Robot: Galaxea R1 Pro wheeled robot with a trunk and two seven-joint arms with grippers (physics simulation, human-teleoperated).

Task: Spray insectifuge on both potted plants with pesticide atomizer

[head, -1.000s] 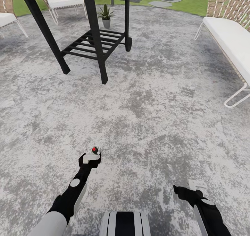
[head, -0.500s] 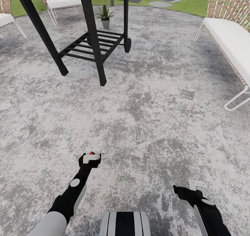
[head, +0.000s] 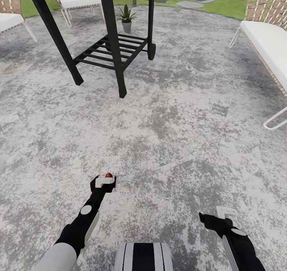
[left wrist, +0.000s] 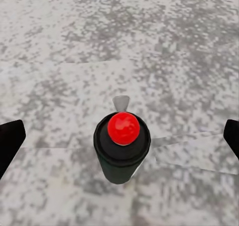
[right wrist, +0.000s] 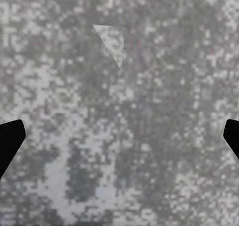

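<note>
Nearest the robot, the left gripper (head: 104,182) is held low and forward over the paved patio (head: 179,116), open over the pesticide atomizer (head: 107,177). In the left wrist view the atomizer (left wrist: 122,147) stands between the two dark fingertips (left wrist: 10,139), which sit wide at the frame edges with grey paving showing in the gaps. The bottle stands on the paving, and the fingers do not press on it. The long axis of the bottle runs along the fingers, away from the wrist. Its red nozzle spot (left wrist: 123,128) caps the near end and faces back up toward the wrist.

The right gripper (head: 215,217) hangs beside the trunk with nothing in it, its fingertips (right wrist: 11,139) spread apart over bare paving.

Well ahead of the left gripper stands a black slatted cart (head: 107,44). Beyond it, a spiky dark-green potted plant (head: 126,17) sits in a small grey pot near the edge of the paving. White-cushioned chairs (head: 267,40) flank the scene, with lawn and stepping slabs (head: 191,2) farthest off. The plant is judged out of spraying range.
</note>
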